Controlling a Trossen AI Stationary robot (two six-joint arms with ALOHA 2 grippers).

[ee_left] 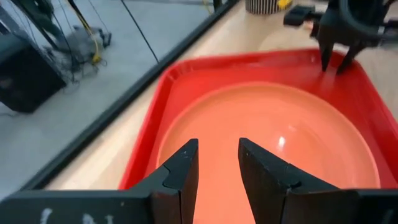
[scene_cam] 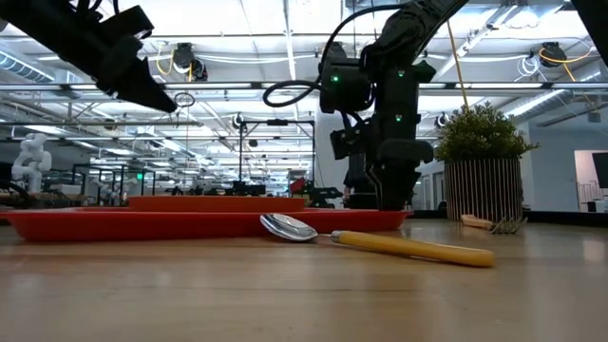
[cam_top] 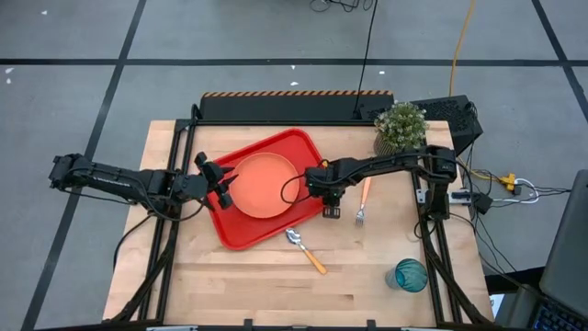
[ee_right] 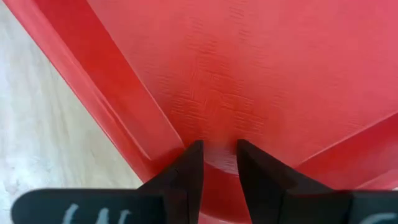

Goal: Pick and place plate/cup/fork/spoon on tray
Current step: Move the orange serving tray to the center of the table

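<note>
Right hand (cam_top: 331,211) points down at tray (cam_top: 241,234) corner (fingers slightly parted).

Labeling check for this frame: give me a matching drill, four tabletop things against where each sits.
Things:
1. round orange plate
2. orange-handled metal spoon
3. orange-handled metal fork
4. translucent teal cup

Places:
A. near the table's front right corner
B. on the wood just off the tray's front edge
C. inside the red plastic tray
D. on the wood right of the tray, near the plant

Pairs: 1-C, 2-B, 3-D, 4-A
</note>
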